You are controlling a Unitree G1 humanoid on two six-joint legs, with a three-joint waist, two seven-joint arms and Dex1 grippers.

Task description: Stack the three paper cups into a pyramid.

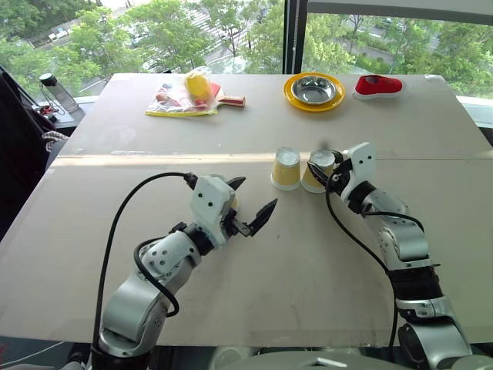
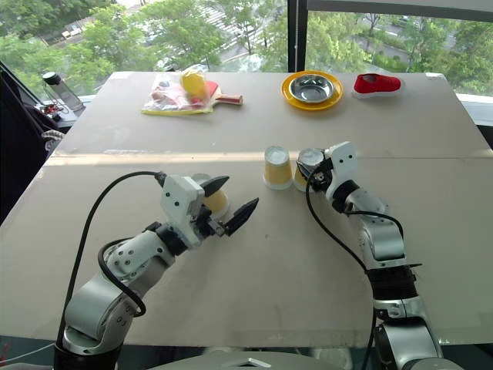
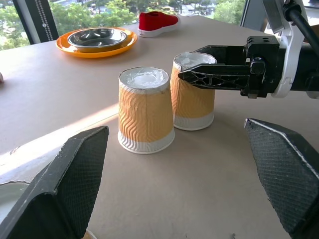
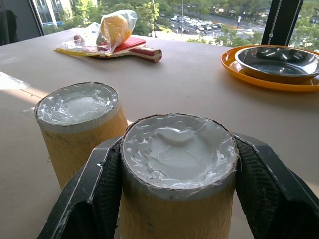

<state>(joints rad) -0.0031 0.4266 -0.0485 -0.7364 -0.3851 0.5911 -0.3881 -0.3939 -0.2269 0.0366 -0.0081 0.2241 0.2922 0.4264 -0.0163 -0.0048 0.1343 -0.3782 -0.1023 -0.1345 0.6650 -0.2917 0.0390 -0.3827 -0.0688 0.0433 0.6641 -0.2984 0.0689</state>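
- The right gripper point(image 1: 325, 171) has its fingers point(image 4: 261, 177) clamped on the sides of one upside-down paper cup point(image 4: 178, 172), which stands on the tabletop point(image 1: 308, 254) right of centre
- A second paper cup point(image 1: 286, 169), also upside down, stands just left of the held one; the two are very close, and whether they touch I cannot tell
- The left gripper point(image 1: 252, 202) hovers over the near-left tabletop with its fingers point(image 3: 67, 186) spread wide apart, holding nothing
- The third paper cup point(image 2: 212, 200) sits just behind the left gripper, mostly hidden by it
- At the far edge lie a yellow plate point(image 1: 313, 92) with a steel bowl in it, a red shoe point(image 1: 378, 85) to its right, and a paddle with a plastic bag point(image 1: 189, 94) to its left
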